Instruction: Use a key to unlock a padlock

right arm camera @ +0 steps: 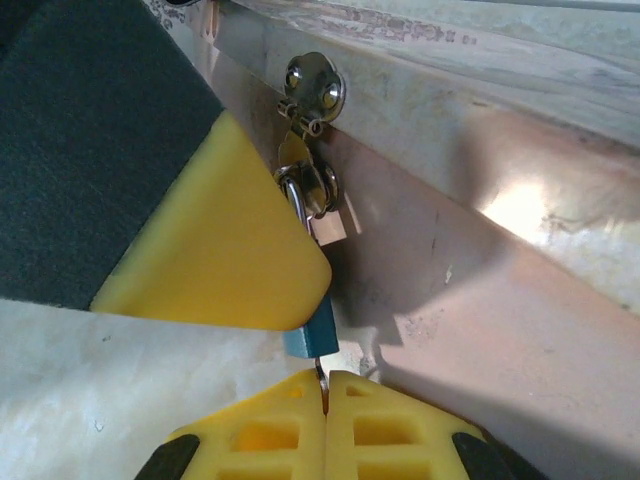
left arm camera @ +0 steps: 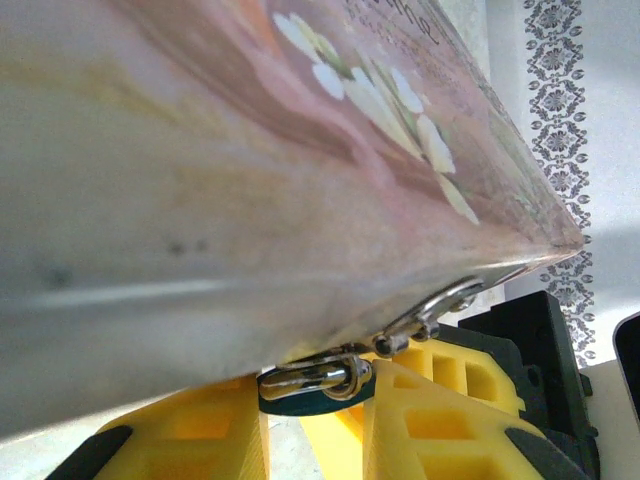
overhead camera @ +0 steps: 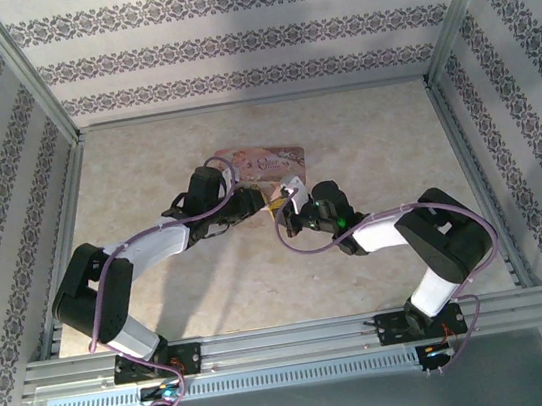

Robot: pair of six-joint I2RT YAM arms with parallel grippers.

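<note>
Right tool [right arm camera: 326,392], pressed together on key [right arm camera: 322,374] set into padlock [right arm camera: 311,336] from 6 o'clock, below pink box hasp [right arm camera: 312,90]; left tool [left arm camera: 315,420] straddling padlock, clamp unclear; hazard: slim key slips or bends if twisting swings a loosely braced padlock.

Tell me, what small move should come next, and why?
Probably twist the key: the right gripper pinches it, its tip seems seated in the padlock from below, the left gripper clamps the padlock, and the shackle looks shut.
</note>
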